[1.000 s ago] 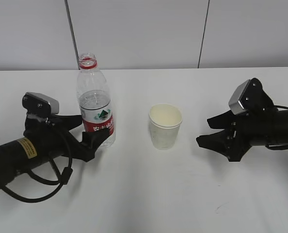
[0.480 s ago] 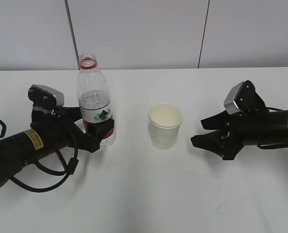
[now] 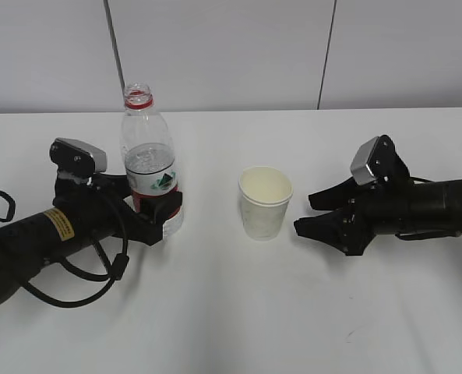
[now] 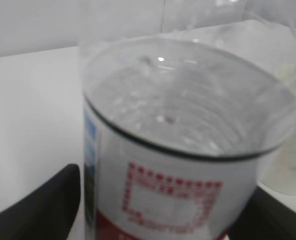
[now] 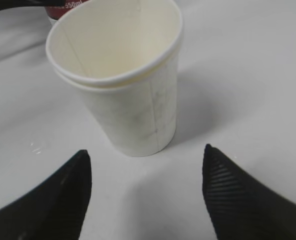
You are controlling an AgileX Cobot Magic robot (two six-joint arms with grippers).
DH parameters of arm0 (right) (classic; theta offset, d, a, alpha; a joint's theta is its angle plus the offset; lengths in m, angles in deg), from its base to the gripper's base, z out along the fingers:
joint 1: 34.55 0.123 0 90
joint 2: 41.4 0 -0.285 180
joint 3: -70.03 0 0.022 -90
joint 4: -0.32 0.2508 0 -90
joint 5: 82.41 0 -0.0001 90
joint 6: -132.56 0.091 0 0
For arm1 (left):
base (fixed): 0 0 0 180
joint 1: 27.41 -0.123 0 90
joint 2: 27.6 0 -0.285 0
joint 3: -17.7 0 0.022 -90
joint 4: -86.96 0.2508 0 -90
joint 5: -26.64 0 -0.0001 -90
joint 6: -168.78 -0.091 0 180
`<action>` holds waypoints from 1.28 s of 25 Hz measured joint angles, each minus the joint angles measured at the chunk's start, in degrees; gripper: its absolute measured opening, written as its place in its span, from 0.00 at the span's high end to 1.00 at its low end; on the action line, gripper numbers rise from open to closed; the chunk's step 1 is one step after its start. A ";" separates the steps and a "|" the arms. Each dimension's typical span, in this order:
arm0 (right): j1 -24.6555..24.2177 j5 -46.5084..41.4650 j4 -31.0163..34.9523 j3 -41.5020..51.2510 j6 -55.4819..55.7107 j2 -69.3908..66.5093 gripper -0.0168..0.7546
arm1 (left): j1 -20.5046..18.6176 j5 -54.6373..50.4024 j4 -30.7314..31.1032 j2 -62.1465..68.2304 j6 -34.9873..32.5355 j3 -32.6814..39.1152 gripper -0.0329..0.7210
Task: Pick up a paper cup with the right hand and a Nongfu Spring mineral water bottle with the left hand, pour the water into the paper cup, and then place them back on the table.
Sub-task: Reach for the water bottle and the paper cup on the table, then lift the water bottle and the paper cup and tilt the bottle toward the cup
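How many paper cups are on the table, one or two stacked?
1 for certain: the paper cup stands mid-table, right of the bottle. The right wrist view shows a doubled rim, so a second nested cup is possible.

Pale grey wall behind, split by two dark vertical seams; right seam slightly slanted.

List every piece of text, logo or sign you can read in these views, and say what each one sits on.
"550ml", partly cut off, on the red label of the Nongfu Spring mineral water bottle.
White Chinese characters and a green mountain logo on that label: too small to read.
Red dotted square code on the label: not readable.
Yellow sticker on the left hand: print too small.
The paper cup: no legible text.
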 joint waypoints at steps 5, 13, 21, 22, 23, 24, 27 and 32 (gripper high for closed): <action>0.00 -1.33 0.00 -1.52 -1.24 -2.99 0.31 | 0.00 0.00 -0.18 0.15 0.00 -0.18 0.28; 0.39 -7.98 0.00 -4.74 -1.74 -7.40 0.20 | 0.02 0.05 -0.18 0.15 0.00 -0.18 0.31; 3.34 -8.72 0.03 -5.59 -3.99 -7.63 0.13 | 0.02 0.05 -0.18 0.15 0.00 -0.18 0.32; 3.70 -8.47 0.03 -6.02 -4.24 -7.63 0.13 | 0.02 0.05 -0.18 0.15 0.00 -0.18 0.32; 4.28 -7.79 0.03 -6.55 -4.33 -7.63 0.13 | 0.02 0.05 -0.18 0.15 0.00 -0.18 0.33; 4.69 -7.08 0.03 -7.07 -4.48 -7.63 0.13 | 0.02 0.05 -0.18 0.15 0.00 -0.18 0.33; 6.41 -4.95 0.03 -9.01 -4.60 -7.76 0.13 | 0.06 0.05 -0.18 0.15 0.00 -0.18 0.33; 8.25 -4.57 0.03 -12.36 -4.60 -10.33 0.13 | 0.06 0.05 -0.24 0.15 0.00 -0.18 0.34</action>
